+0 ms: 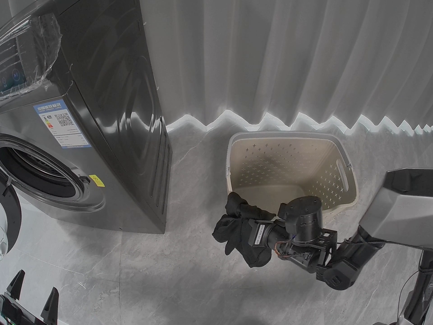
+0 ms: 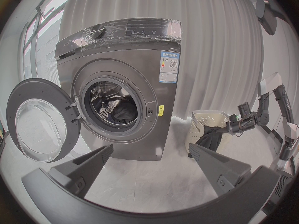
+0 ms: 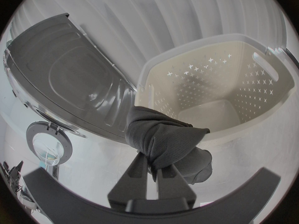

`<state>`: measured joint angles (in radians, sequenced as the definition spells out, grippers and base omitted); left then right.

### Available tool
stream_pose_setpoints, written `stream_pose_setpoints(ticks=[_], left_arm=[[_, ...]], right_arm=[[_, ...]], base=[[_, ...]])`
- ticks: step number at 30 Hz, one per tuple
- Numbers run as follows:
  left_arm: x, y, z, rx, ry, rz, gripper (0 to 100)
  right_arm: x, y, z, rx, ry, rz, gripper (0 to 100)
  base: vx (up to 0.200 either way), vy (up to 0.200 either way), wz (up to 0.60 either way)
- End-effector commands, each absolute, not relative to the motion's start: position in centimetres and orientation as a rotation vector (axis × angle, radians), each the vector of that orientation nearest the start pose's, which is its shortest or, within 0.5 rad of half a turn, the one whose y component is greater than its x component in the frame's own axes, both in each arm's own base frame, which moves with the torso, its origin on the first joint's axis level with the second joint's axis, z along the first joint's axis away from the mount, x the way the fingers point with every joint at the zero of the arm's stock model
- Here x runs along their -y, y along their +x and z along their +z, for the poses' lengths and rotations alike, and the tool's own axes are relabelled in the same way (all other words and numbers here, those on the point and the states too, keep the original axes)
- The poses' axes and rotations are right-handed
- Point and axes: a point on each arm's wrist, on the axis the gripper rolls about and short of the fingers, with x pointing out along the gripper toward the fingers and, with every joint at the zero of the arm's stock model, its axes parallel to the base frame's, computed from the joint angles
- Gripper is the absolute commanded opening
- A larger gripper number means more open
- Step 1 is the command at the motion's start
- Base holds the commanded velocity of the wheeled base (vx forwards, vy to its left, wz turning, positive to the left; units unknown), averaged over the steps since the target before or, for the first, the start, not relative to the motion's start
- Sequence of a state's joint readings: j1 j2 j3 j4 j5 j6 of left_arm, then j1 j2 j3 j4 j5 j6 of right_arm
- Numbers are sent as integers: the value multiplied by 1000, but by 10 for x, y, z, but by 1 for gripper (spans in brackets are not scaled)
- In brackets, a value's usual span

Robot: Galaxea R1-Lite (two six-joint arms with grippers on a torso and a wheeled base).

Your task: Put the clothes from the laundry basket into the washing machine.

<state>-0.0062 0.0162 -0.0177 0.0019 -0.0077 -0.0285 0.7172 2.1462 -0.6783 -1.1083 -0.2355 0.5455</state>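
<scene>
A dark grey garment [image 1: 241,231] hangs in the air just in front of the white laundry basket [image 1: 288,136], with my right gripper [image 3: 152,167] shut on it. From the right wrist view the garment [image 3: 165,137] bunches above the fingers, and the basket [image 3: 218,81] behind it holds nothing. The grey washing machine [image 1: 112,113] stands at the left with its door [image 2: 40,122] swung open. Dark clothes [image 2: 123,111] lie inside the drum. My left gripper [image 1: 31,296] sits low at the front left, open, with nothing between its fingers [image 2: 218,162].
A white pleated curtain [image 1: 293,46] runs along the back wall behind the basket. Pale tiled floor [image 1: 180,267] lies free between the machine and the basket.
</scene>
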Motion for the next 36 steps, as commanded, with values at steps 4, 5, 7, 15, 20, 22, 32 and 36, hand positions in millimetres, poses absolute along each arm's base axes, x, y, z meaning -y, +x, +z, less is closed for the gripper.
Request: stream_pose_setpoints(ticks=[4, 5, 7, 15, 20, 22, 32, 36], left_arm=[[0, -23, 76, -5, -29, -14, 100], [0, -23, 76, -2, -29, -14, 100], [0, -23, 76, -3, -29, -14, 100], [0, -23, 76, -5, -26, -15, 100], [0, -23, 76, -5, -23, -15, 100], [0, -23, 76, -5, -28, -17, 100], [0, -22, 76, -9, -25, -18, 100], [0, -22, 76, -9, -25, -17, 100]], right_arm=[[-195, 215, 111, -329, 348, 489, 0], [-185, 199, 123, -303, 353, 541, 0], [-175, 187, 138, -252, 343, 576, 0], [-152, 161, 184, 12, 291, 648, 0], [-148, 161, 183, 40, 223, 668, 0], [-148, 161, 179, 28, 216, 664, 0], [-150, 163, 179, 24, 217, 664, 0], [-151, 164, 180, 28, 221, 660, 0]], base=[[0, 0, 0], [0, 0, 0], [0, 0, 0], [0, 0, 0], [0, 0, 0], [0, 0, 0], [-160, 0, 0], [-200, 0, 0]])
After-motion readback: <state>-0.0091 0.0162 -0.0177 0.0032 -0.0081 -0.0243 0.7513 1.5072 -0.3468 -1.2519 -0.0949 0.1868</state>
